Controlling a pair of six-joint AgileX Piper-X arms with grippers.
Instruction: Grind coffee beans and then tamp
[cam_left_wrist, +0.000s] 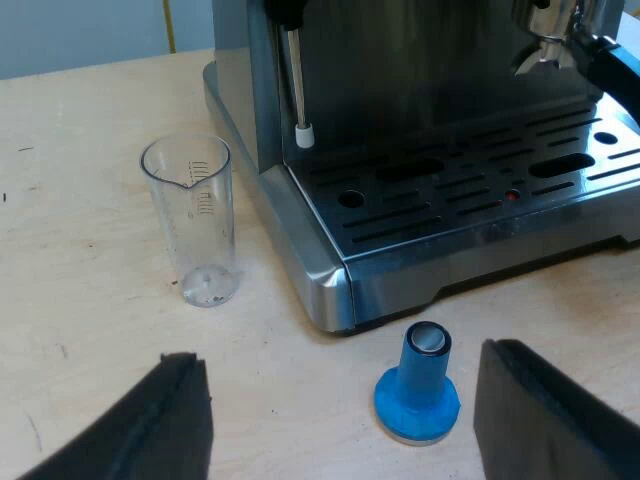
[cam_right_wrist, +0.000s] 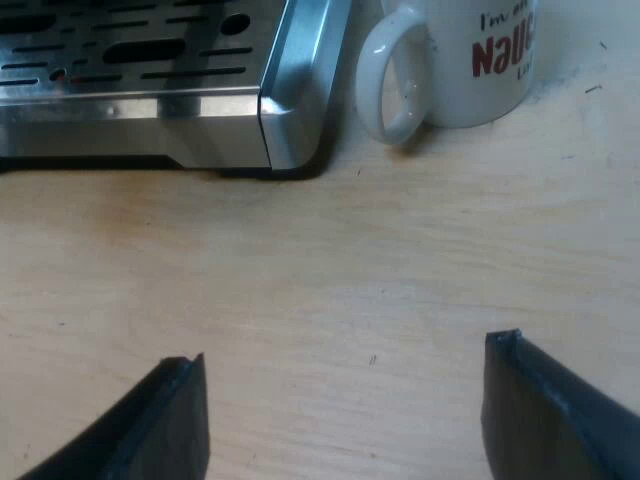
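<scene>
Left gripper (cam_left_wrist: 340, 425) hangs wide open and empty, aimed at the blue tamper (cam_left_wrist: 418, 388), which stands handle-up on the desk (cam_left_wrist: 80, 150) just beside the espresso machine (cam_left_wrist: 480, 255) corner, handy for grasping. Right gripper (cam_right_wrist: 345, 415), equally spread, holds nothing near the mug (cam_right_wrist: 470, 50).

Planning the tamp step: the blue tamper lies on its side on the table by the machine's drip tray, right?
No. The left wrist view shows the blue tamper standing upright on the table by the machine's drip tray.
</scene>
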